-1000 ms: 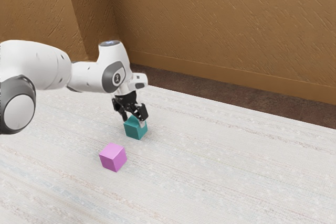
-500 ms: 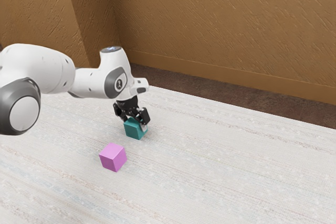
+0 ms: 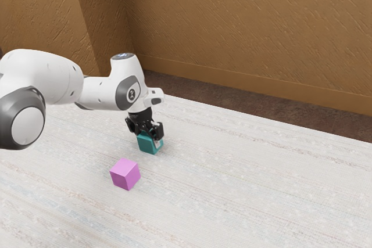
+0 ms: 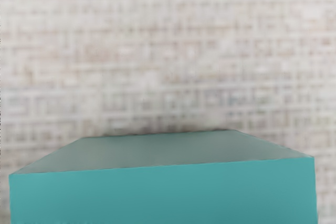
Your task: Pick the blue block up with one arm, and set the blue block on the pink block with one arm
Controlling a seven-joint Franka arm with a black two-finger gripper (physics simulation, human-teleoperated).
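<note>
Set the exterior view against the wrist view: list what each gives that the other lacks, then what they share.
Exterior view: the arm, the gripper down over the blue block, the pink block standing apart from it, nearer the camera, and the brown wall behind. Wrist view: a close look at the block's top face and one side, with the table's weave beyond. Shared: the blue block, teal in colour, and the pale table.

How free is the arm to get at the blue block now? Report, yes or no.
Likely yes: the gripper is right at the blue block's top, and the pink block sits well apart.
</note>
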